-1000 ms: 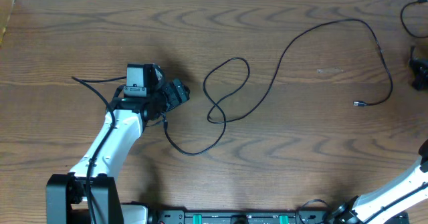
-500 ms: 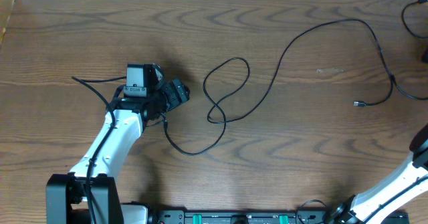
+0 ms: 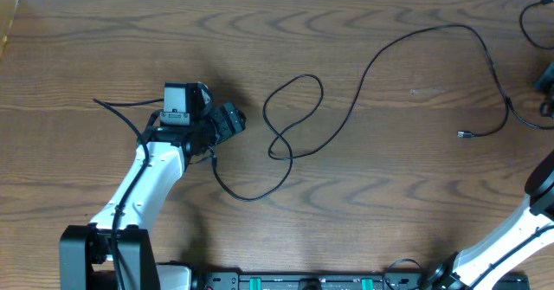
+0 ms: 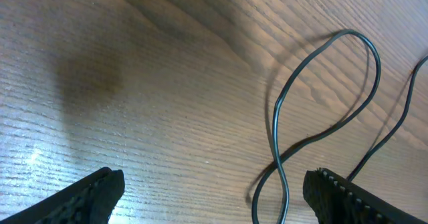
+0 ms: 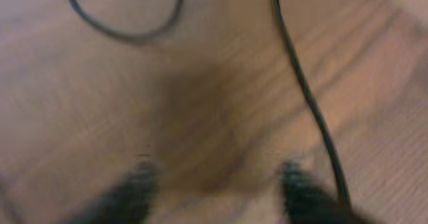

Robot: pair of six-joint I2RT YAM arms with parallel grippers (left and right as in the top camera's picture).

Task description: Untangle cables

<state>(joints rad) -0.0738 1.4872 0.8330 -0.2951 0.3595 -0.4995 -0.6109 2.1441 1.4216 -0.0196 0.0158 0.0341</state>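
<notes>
1. The left gripper (image 4: 212, 197) hangs released over the wooden table (image 3: 104, 30), jaws wide and nothing held, with a black cable (image 4: 275, 130) curling on the wood beneath.
2. That cable lies mid-table. It folds into a loop with a crossing (image 3: 279, 145), then sweeps right to a small plug (image 3: 463, 134).
3. At the far right edge, the right gripper (image 5: 217, 192) appears open and empty, though its view is badly blurred. Another black cable (image 5: 306, 93) runs close beside one finger.
4. The step in hand looks like the right gripper working the cable at the right edge. To open the loop, it is best to pinch one strand near the crossing, lift it slightly, and draw it sideways so the cord straightens rather than tightens.
</notes>
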